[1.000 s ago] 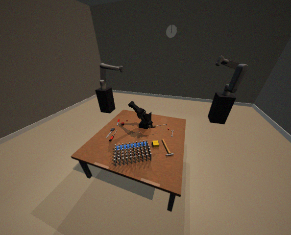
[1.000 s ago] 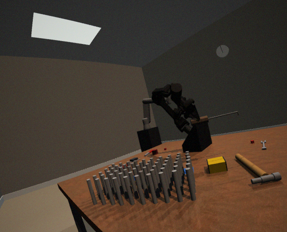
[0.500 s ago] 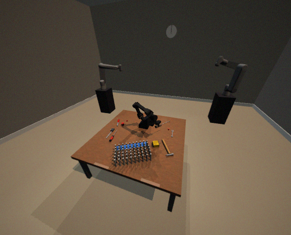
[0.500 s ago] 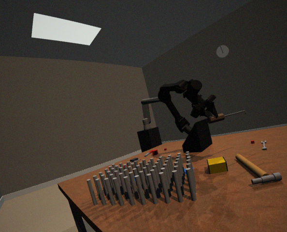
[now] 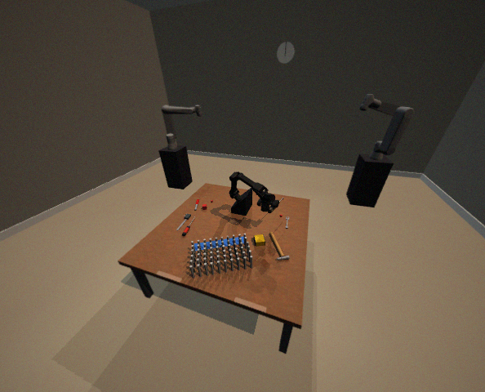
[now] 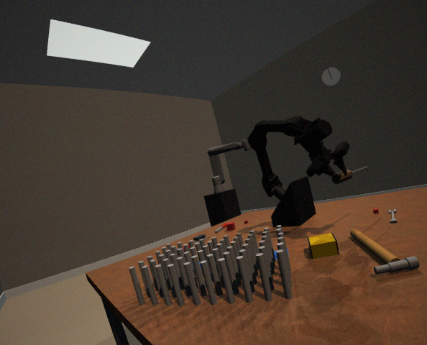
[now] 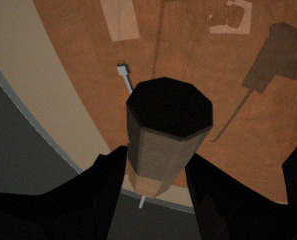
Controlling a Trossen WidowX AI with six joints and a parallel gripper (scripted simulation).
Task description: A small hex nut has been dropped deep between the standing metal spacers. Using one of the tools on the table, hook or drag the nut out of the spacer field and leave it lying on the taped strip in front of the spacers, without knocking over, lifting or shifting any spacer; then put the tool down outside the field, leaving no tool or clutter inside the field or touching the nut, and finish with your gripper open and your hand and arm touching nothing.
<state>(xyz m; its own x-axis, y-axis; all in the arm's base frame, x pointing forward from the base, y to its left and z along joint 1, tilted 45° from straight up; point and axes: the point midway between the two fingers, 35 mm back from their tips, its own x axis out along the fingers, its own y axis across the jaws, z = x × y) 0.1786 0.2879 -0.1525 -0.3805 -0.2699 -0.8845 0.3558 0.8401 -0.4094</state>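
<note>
One hooked pick (image 6: 343, 176) (image 7: 160, 155), apparently clamped in the tool (image 6: 341, 174) (image 7: 156, 155)

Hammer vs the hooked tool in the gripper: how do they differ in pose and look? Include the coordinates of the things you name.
The hammer (image 5: 276, 244) (image 6: 372, 246) lies on the table; the hooked tool (image 6: 343, 176) (image 7: 163, 150) is held above it, in the gripper (image 6: 341, 174).
The hammer ends in a thick grey head; the hooked tool ends in a thin rod with a small bent tip.
Both have tan, wood-coloured handles.

The block (image 5: 259, 239) (image 6: 323, 245) lies between spacers (image 5: 218, 257) (image 6: 210, 271) and hammer (image 5: 277, 247) (image 6: 373, 246).
</note>
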